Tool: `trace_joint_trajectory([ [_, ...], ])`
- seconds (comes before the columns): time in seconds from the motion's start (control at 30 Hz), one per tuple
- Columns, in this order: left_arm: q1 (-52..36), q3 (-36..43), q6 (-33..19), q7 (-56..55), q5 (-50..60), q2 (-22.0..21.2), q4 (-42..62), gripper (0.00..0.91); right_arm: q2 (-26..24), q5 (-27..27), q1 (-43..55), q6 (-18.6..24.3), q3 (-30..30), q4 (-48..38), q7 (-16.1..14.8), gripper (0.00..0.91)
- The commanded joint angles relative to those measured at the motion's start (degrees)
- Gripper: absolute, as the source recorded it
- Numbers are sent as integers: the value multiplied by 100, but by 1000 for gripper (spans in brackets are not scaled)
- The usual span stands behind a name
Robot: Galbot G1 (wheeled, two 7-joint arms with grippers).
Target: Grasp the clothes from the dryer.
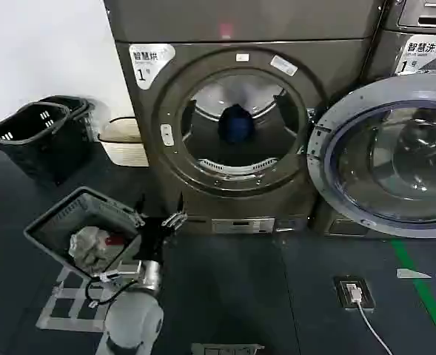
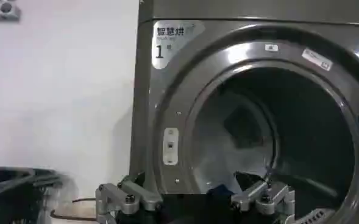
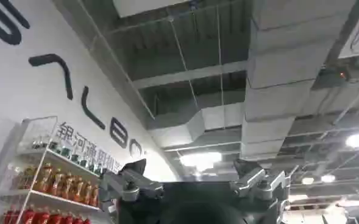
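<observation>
In the head view the dryer (image 1: 240, 111) stands at the far centre with its door (image 1: 384, 155) swung open to the right, and dark blue clothes (image 1: 236, 123) lie inside the drum. The left gripper (image 1: 158, 220) hovers low, near the dryer's lower left front, fingers spread and holding nothing, just right of a grey basket (image 1: 51, 225) with laundry. The left wrist view faces the open drum (image 2: 258, 128), the spread fingers (image 2: 127, 199) in front. The right wrist view has the right gripper (image 3: 194, 182) pointing at the ceiling (image 3: 228, 61), fingers spread.
</observation>
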Motion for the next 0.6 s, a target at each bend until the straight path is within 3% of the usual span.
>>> trace_joint_trajectory([
  [0.03, 1, -3, 5, 6, 9, 6, -11, 907, 13, 100, 1, 192, -10, 2, -41, 907],
  [0.6, -6, -55, 41, 43, -20, 24, -66, 907, 39, 262, -32, 372, 38, 44, -182, 907],
])
